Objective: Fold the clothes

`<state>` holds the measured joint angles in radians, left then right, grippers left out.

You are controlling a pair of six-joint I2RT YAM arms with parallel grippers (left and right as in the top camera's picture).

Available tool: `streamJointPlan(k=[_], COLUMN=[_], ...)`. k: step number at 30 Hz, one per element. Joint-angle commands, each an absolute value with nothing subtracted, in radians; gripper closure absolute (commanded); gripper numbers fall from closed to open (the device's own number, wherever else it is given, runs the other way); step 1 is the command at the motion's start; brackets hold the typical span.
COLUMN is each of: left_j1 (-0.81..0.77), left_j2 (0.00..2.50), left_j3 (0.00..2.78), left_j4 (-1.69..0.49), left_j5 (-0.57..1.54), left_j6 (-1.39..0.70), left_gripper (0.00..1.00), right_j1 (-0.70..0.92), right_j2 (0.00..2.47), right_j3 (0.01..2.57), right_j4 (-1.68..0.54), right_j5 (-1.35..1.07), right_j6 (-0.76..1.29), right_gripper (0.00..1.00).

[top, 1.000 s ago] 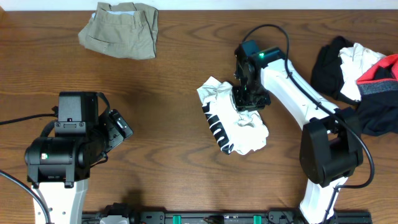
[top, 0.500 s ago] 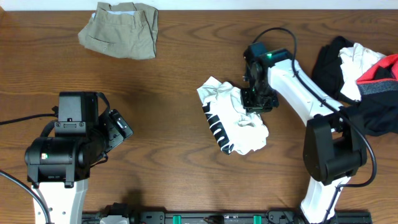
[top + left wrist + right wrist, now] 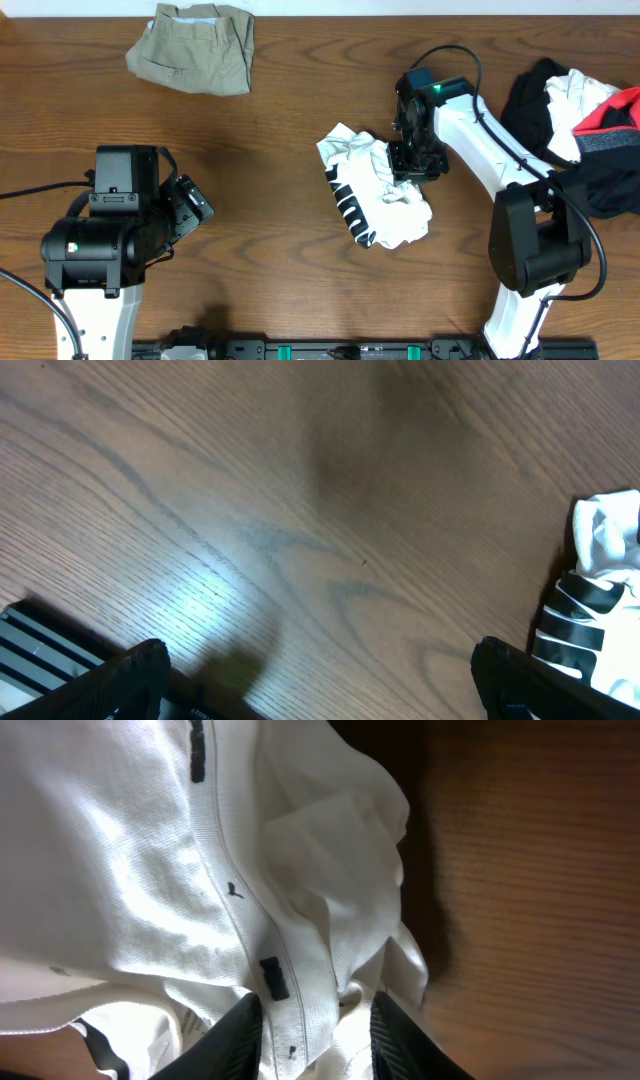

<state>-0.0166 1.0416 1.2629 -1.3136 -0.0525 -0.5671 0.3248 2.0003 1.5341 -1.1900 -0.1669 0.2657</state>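
Over white top (image 3: 398,215), R hand (image 3: 412,166) shifted

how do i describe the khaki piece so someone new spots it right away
On the wooden table, look along the far edge on the left side. The khaki garment lies there alone, well apart from the white top at the centre and the mixed heap at the right. It is the only tan piece, in a compact bundle.

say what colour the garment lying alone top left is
The garment is khaki, clearest in the overhead view.
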Motion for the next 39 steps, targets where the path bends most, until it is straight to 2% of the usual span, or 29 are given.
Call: streamJointPlan(k=[1,7,13,14,24,39], left_j1=[-0.012,-0.012,-0.012,-0.012,-0.012,-0.012], left_j2=[1.045,1.045,1.045,1.045,1.045,1.045], left_j3=[1.261,1.261,1.261,1.261,1.261,1.261], left_j4=[-1.32,-1.32,-1.319,-1.318,-1.316,-1.314], left_j5=[-0.065,-0.065,-0.065,-0.065,-0.065,-0.065], left_j6=[-0.55,-0.55,-0.55,-0.55,-0.55,-0.55], left_gripper=[0.02,0.02,0.02,0.02,0.02,0.02], right_j1=[0.335,0.335,0.328,0.326,0.319,0.321], right_j2=[2.007,2.007,2.007,2.007,2.007,2.007], right_j3=[1.522,1.45,1.443,1.446,1.558,1.563], right_j4=[-1.178,-1.097,-1.089,-1.092,-1.212,-1.288], right_j5=[-0.189,-0.237,-0.229,-0.223,-0.044,0.251], right_j6=[0.253,0.255,0.257,0.258,0.299,0.322], right_gripper=[0.64,0.67,0.92,0.93,0.92,0.87])
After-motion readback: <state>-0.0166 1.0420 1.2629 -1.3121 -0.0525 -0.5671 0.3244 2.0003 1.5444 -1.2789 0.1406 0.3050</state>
